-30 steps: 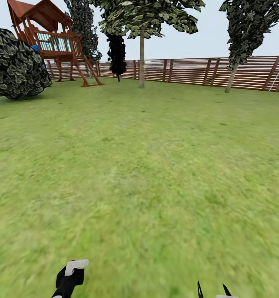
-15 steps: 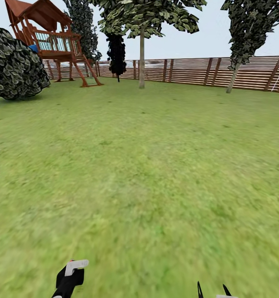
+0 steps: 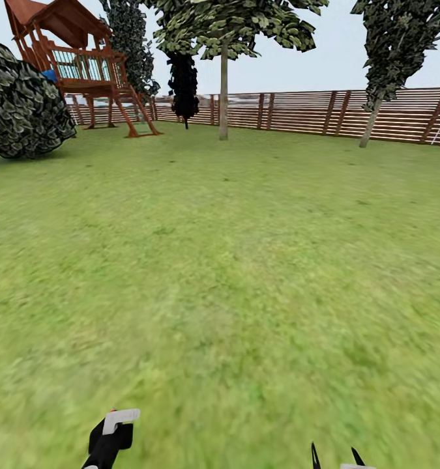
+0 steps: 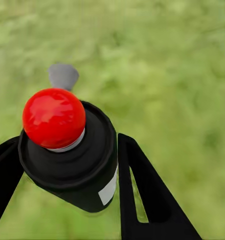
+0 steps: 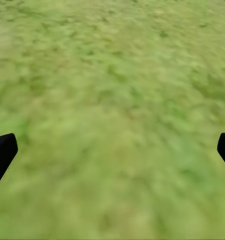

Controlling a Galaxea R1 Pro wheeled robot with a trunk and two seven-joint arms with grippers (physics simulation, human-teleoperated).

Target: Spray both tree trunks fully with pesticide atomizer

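The pesticide atomizer (image 4: 72,155) is a black bottle with a red ball top and a grey nozzle. My left gripper (image 4: 67,157) is shut on it, one black finger on each side. In the head view the atomizer (image 3: 112,431) shows at the bottom left, its whitish part up. My right gripper (image 3: 335,457) pokes in at the bottom right; in the right wrist view the gripper (image 5: 112,150) is open over bare grass. Far ahead stand two trees: one pale trunk (image 3: 223,91) near the middle, and a leaning trunk (image 3: 369,124) at the right by the fence.
A wide green lawn (image 3: 233,260) stretches from me to the trees. A brown slat fence (image 3: 298,111) closes the far side. A wooden playhouse (image 3: 76,65) and a big round bush (image 3: 21,104) stand at the far left.
The whole head view has shifted slightly: the bush and playhouse drift left and the lawn slides under me, so the camera moved. Both grippers keep their places and the atomizer stays held.
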